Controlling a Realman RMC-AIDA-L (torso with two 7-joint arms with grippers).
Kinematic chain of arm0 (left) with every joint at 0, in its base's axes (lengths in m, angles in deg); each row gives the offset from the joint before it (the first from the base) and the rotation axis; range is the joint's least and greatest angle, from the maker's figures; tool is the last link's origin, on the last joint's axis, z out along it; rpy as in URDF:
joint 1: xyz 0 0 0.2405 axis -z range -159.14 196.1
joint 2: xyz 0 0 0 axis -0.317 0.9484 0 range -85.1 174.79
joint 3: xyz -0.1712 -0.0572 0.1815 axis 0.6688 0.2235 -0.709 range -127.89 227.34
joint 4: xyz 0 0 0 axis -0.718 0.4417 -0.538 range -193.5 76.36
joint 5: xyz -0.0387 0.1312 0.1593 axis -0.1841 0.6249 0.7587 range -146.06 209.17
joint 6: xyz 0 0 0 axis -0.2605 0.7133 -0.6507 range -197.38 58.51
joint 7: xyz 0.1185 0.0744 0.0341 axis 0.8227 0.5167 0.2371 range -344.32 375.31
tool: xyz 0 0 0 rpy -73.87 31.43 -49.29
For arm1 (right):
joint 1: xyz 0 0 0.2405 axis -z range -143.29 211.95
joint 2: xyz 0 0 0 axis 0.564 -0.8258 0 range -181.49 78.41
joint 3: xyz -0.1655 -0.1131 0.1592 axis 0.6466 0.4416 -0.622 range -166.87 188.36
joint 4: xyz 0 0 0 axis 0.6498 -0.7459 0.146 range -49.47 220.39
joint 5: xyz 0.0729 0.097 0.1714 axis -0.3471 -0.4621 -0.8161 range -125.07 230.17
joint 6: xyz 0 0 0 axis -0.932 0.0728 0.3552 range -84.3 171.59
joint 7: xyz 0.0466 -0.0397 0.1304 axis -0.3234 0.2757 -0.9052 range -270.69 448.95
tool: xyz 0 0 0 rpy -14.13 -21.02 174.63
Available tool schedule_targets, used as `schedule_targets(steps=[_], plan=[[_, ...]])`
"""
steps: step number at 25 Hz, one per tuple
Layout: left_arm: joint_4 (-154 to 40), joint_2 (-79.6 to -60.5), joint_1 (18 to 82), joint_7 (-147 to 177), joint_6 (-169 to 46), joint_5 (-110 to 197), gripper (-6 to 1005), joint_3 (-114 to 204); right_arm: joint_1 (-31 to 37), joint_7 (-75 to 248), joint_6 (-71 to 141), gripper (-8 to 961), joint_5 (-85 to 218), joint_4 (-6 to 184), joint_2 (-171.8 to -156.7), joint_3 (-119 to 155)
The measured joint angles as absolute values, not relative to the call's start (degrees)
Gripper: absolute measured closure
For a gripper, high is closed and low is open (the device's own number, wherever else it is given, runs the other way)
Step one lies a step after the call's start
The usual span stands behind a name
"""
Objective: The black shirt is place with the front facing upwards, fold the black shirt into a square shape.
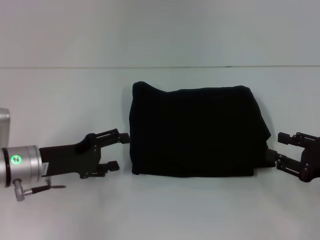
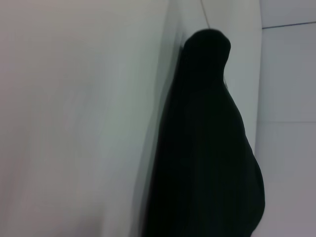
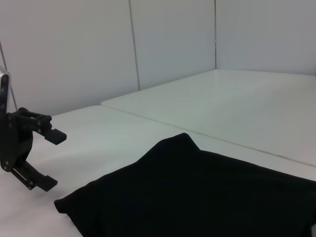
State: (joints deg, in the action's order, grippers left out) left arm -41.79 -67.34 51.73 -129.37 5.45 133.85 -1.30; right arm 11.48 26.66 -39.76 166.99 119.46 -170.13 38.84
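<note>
The black shirt (image 1: 195, 132) lies folded into a rough rectangle in the middle of the white table, plain side up, with no lettering showing. My left gripper (image 1: 120, 151) is open just off the shirt's left edge, low over the table, with nothing between its fingers. My right gripper (image 1: 279, 148) is open at the shirt's right edge, its nearer finger close to a small bulge of cloth there. The left wrist view shows the shirt (image 2: 207, 148) edge-on. The right wrist view looks across the shirt (image 3: 197, 192) to the open left gripper (image 3: 42, 158) beyond it.
The white table (image 1: 160, 210) extends all around the shirt, with a seam (image 1: 75, 67) running across behind it. A silver part of my left arm shows at the far left edge. White wall panels (image 3: 74, 49) stand behind the table.
</note>
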Motion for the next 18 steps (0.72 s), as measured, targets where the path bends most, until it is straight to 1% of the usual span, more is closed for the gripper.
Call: schedule_targets(steps=[3, 8, 18], plan=[[-42.04, -67.82, 52.17, -129.85, 5.76, 133.89, 36, -1.69, 11.64, 26.67, -39.79, 347, 166.99, 119.48, -170.16, 38.86], [-42.6, -68.72, 53.31, -130.42, 4.56, 133.95, 51, -3.76, 11.66, 26.69, -40.41, 346, 166.98, 119.48, -170.01, 38.65], [-42.69, -69.32, 54.22, -130.81, 0.92, 133.95, 82, -5.03, 11.66, 26.64, -40.93, 347, 166.98, 119.48, -170.06, 38.76]])
